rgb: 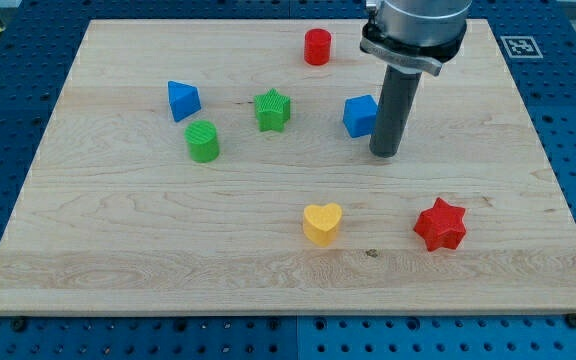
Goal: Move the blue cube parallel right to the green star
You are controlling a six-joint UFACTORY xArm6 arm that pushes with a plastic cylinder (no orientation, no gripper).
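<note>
The blue cube (360, 115) is seen in the upper half of the wooden board (118, 250), right of centre, level with the green star (272, 109), which lies to its left near the middle of the top half. My tip (385, 153) is set down just beside the cube, at its right and slightly toward the bottom edge; whether they touch cannot be told. No gripper is carried, only the rod.

Between cube and star the wood is bare. A red cylinder (317, 46) is placed near the top edge, above that gap. A green cylinder (203, 141) and a blue triangular block (182, 100) are found left of the star. Toward the bottom edge a yellow heart (321, 222) and a red star (440, 224) are seen.

Seven blocks are counted: two blue, two green, two red, one yellow.
</note>
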